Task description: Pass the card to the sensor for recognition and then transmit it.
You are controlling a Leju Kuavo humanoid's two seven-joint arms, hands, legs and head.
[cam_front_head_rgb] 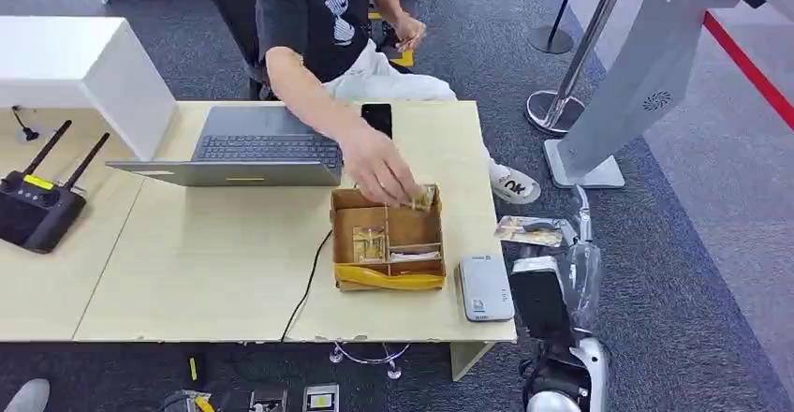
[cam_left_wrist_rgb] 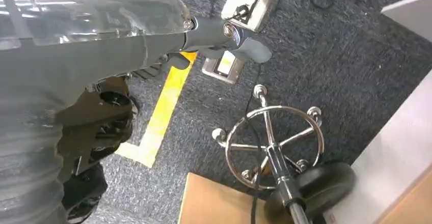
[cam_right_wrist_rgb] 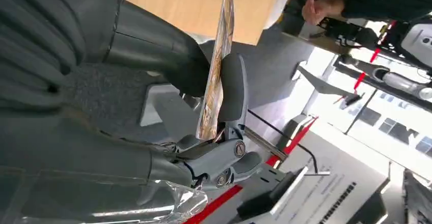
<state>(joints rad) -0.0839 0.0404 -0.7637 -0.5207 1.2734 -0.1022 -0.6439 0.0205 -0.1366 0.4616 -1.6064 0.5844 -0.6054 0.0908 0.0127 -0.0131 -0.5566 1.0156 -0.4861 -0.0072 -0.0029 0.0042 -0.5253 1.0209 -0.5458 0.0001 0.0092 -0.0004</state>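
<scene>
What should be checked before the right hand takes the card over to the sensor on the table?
1. Card held: ok, pinched in the right hand.
2. Card's place: ok, off the table's right edge, not yet over the sensor.
3. Sensor free: ok, nothing lies on it.
4. Path: not ok, a person's hand reaches into the cardboard box beside the sensor.
5. Left hand: ok, hangs low over the floor, holding nothing visible.
6. Card face orientation: cannot tell.

- A pale wooden surface (cam_front_head_rgb: 215,262) carried everything.
- On it lay a laptop (cam_front_head_rgb: 234,154), phone (cam_front_head_rgb: 376,118), compartmented cardboard box (cam_front_head_rgb: 388,240), white sensor (cam_front_head_rgb: 484,287) and black controller (cam_front_head_rgb: 37,208).
</scene>
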